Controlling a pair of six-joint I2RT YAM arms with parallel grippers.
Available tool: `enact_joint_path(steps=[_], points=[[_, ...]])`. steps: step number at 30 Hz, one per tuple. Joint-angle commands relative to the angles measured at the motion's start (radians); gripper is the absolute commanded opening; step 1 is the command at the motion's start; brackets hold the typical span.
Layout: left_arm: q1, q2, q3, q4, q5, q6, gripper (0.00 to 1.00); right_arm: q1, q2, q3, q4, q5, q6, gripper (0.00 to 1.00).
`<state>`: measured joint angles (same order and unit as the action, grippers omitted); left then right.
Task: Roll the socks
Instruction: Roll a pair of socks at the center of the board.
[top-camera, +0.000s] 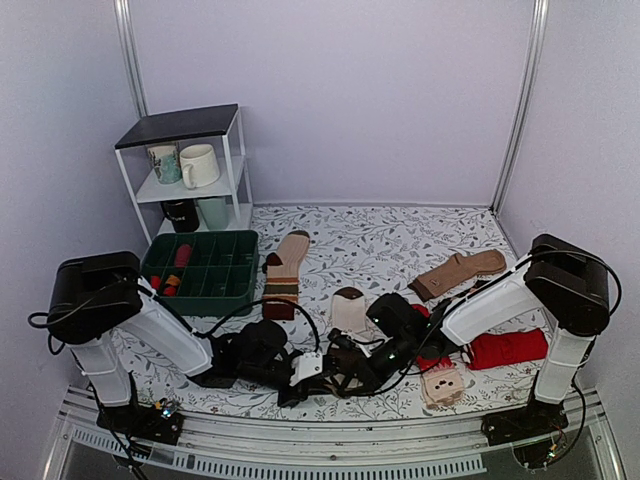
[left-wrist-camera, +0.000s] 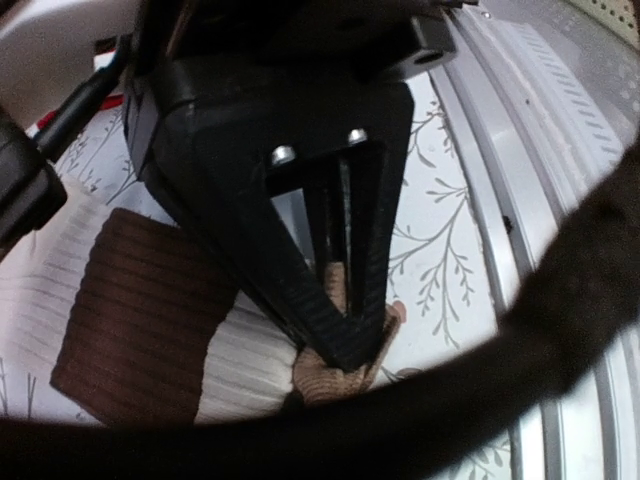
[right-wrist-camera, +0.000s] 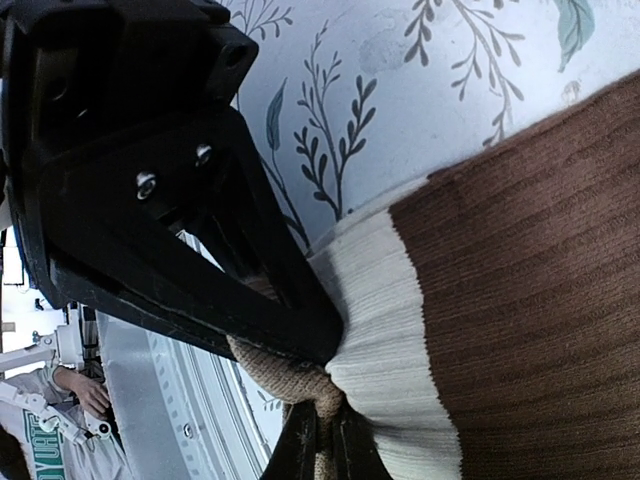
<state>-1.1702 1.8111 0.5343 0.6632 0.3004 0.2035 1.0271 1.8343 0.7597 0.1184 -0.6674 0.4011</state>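
A cream-white sock with a dark brown toe lies lengthwise in the near middle of the table. Both arms meet at its near end. In the left wrist view my left gripper is shut on the sock's tan-brown cuff edge. The cream body and wide dark brown band stretch off to the left. In the right wrist view my right gripper is shut on the same bunched cuff edge, beside the cream part and brown band. From above, the left gripper and right gripper hide the cuff edge.
A tan striped sock lies beside a green compartment tray. A white shelf with mugs stands at the back left. A brown sock, red socks and a small beige item lie right. The table's metal edge is close.
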Motion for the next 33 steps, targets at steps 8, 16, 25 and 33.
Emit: enact_joint_path(steps=[8, 16, 25, 33], points=[[0.009, -0.048, 0.011, -0.155, 0.119, -0.153, 0.00, 0.009, -0.059, -0.094, -0.181, 0.242, 0.005, 0.39], [0.060, -0.045, 0.019, -0.240, 0.179, -0.296, 0.00, 0.020, -0.413, -0.285, 0.098, 0.478, -0.050, 0.56], [0.119, -0.004, 0.020, -0.279, 0.252, -0.376, 0.00, 0.183, -0.466, -0.380, 0.345, 0.623, -0.263, 0.64], [0.123, 0.020, 0.037, -0.276, 0.258, -0.386, 0.00, 0.219, -0.336, -0.318, 0.416, 0.603, -0.338, 0.66]])
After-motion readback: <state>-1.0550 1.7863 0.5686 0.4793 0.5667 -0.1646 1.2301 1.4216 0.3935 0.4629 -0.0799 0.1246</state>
